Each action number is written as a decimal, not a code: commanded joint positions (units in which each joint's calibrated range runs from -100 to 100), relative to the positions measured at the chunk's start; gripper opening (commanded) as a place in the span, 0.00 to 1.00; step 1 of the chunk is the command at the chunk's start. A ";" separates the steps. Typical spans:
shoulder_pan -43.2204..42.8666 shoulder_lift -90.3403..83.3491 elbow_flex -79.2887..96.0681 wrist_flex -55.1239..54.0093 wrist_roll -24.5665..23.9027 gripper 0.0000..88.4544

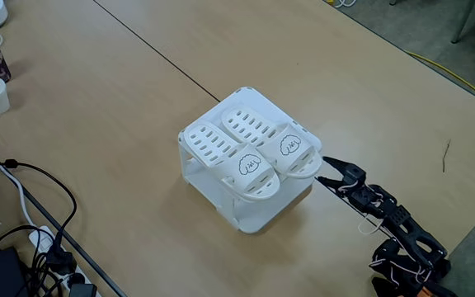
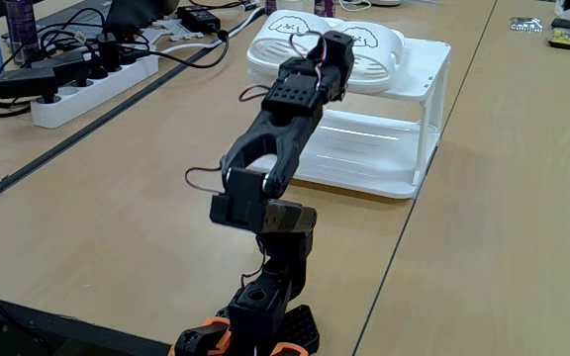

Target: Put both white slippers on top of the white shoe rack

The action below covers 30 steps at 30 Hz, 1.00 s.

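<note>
- Your gripper (image 1: 324, 171) sits just beside the right slipper's (image 1: 291, 148) strap; its jaws are partly open.
- Both white slippers (image 2: 330, 40) lie atop the white shoe rack (image 1: 258, 210).

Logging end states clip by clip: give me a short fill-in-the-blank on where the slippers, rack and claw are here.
1. Both white slippers lie on ___ of the white shoe rack.
2. The number of slippers on the rack is ___.
3. In a fixed view, the claw sits beside the slipper on the ___.

Missing words: top; two; right
</note>
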 commanded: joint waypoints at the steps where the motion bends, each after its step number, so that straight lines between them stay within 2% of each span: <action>1: -0.04 -3.24 -0.18 0.09 0.42 0.14; 3: -0.04 -3.07 -0.09 0.09 0.42 0.01; 4: -0.13 -2.98 0.09 0.09 0.42 0.00; 19: -0.13 -1.89 7.49 0.00 0.42 0.01; 30: -0.13 9.13 -1.44 -0.51 0.42 0.01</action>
